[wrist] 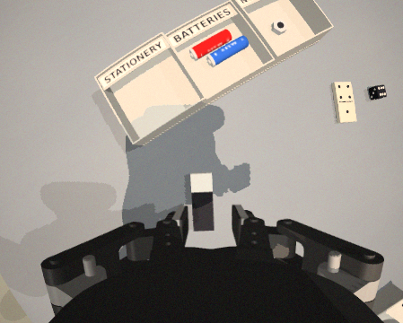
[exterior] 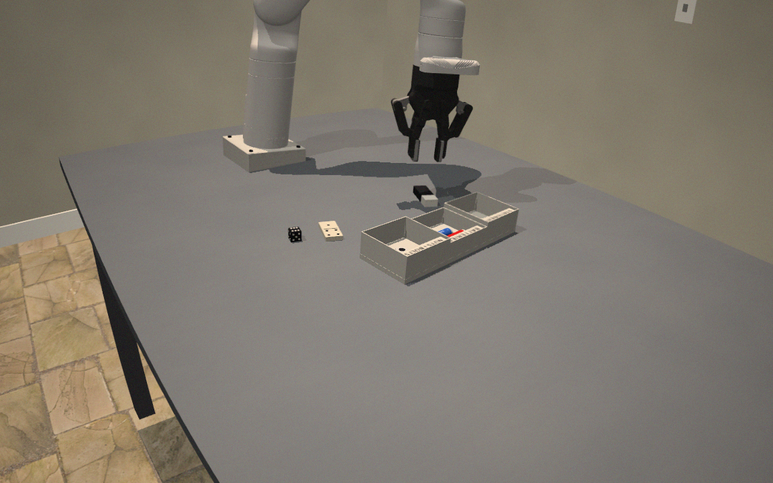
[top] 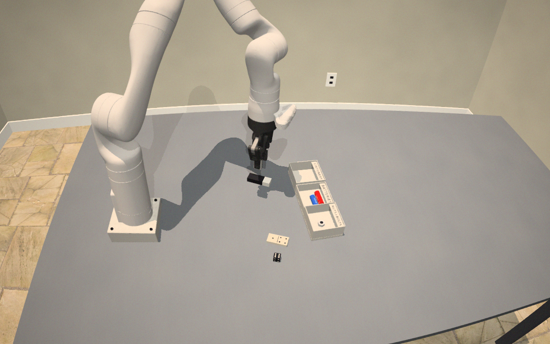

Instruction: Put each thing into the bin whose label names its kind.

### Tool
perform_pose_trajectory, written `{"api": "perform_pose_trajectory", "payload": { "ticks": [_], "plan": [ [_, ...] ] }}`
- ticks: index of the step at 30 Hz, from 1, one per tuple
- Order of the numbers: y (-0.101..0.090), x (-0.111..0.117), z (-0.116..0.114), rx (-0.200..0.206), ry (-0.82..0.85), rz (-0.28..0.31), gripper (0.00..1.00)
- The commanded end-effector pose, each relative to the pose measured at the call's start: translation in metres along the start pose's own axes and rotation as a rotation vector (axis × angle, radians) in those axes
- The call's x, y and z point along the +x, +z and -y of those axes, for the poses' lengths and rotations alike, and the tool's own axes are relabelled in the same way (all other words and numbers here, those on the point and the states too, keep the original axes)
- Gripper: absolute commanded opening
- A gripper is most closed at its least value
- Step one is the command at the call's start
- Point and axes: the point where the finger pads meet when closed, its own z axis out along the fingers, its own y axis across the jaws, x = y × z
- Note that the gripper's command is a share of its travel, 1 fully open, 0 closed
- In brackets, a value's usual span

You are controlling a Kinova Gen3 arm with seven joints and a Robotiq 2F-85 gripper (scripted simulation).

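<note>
At the top view's centre, our open end effector hovers above 1 black-and-white eraser on the bench.

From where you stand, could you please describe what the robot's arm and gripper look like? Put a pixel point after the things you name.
The arm [top: 133, 184] [exterior: 272, 96] is off-white, with smooth, rounded segments and thin seam rings. The gripper [top: 258, 166] [exterior: 427, 157] [wrist: 210, 216] is mostly black, with two hinged, angular fingers and grey inner pads. No cables are visible.
</note>
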Motion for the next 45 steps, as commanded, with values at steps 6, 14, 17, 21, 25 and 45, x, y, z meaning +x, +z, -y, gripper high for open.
{"api": "perform_pose_trajectory", "payload": {
  "ticks": [6,14,17,21,25,45],
  "plan": [
    [-0.0049,-0.0075,0.0111,0.019,-0.023,-0.001,0.38],
    [-0.0050,-0.0053,0.0086,0.019,-0.023,-0.001,0.38],
    [-0.0050,-0.0047,0.0078,0.019,-0.023,-0.001,0.38],
    [-0.0050,-0.0043,0.0072,0.019,-0.023,-0.001,0.38],
    [-0.0049,-0.0040,0.0069,0.019,-0.023,-0.001,0.38],
    [-0.0049,-0.0038,0.0065,0.019,-0.023,-0.001,0.38]
  ]
}}
